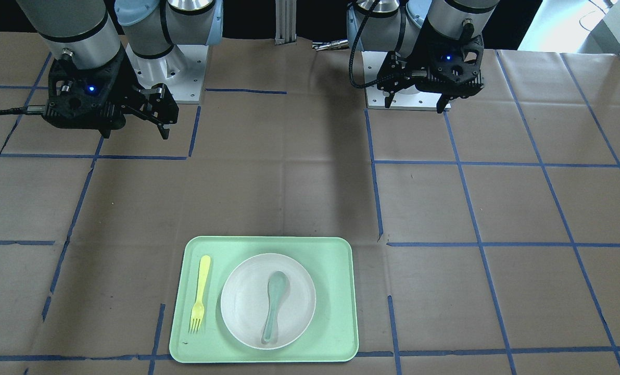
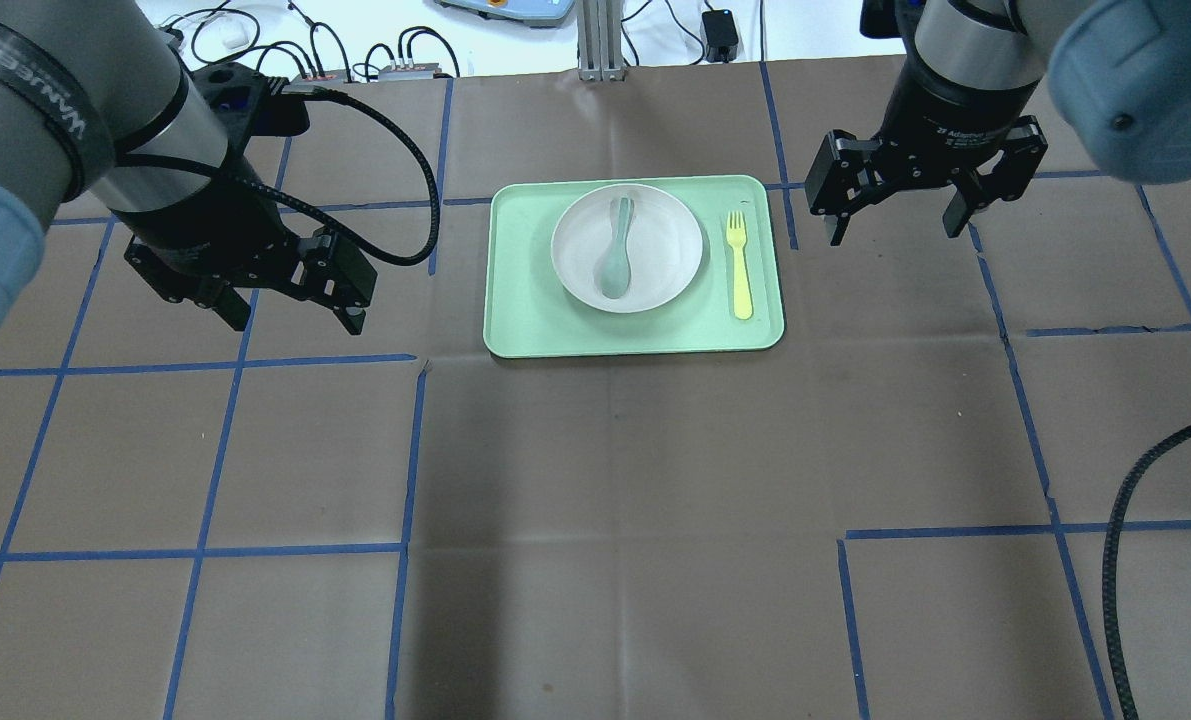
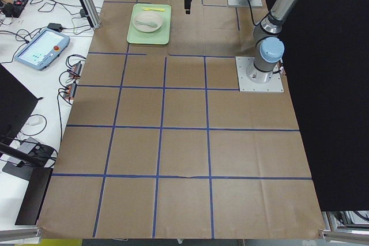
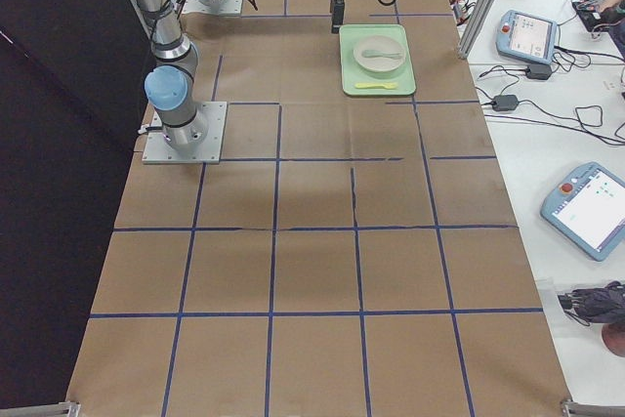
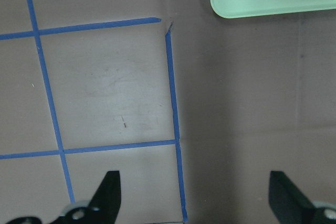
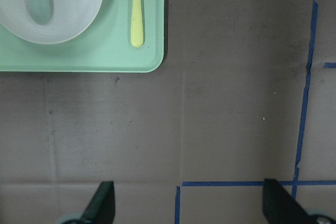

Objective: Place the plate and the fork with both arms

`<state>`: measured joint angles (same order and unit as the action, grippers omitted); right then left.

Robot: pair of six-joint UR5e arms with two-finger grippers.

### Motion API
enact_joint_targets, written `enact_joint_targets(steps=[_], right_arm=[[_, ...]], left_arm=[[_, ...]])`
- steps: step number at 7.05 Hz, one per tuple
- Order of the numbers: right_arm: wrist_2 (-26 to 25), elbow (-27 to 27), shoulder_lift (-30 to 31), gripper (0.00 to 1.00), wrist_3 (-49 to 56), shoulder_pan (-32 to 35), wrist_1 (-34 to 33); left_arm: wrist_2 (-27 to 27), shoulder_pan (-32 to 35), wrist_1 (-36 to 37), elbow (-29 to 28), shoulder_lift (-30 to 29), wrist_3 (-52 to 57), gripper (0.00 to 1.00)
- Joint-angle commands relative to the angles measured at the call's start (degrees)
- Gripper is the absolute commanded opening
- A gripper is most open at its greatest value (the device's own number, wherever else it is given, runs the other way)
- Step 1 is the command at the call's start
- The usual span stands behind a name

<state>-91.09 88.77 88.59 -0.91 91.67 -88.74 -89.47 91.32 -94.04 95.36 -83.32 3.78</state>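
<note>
Beside the tray [image 2: 517, 328], left tool [image 2: 295, 322], right tool [image 2: 893, 236], hovering, jaws spread

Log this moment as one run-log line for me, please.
left gripper open, empty | right gripper open, empty | plate, fork on tray | spoon in plate

Overhead, front: opposed, steep. Sides: far, lengthwise. Wrists: close, downward. All share tray [image 2: 525, 322].

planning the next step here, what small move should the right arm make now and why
Probably slide the right end effector sideways over the fork and begin lowering. It hangs open and empty just off the tray on the fork's side, and the fork lies loose on the tray beside the plate, with nothing gripped yet.
</note>
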Motion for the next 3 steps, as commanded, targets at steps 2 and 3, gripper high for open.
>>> enact_joint_targets(steps=[2,3], right_arm=[[-0.1,0.0,0.0,1.00,0.0,0.0,-0.2],[0.0,0.0,-0.1,1.00,0.0,0.0,-0.3]], left_arm=[[0.0,0.0,0.0,0.0,0.1,0.0,0.99],[0.0,0.0,0.0,0.0,0.1,0.1,0.99]])
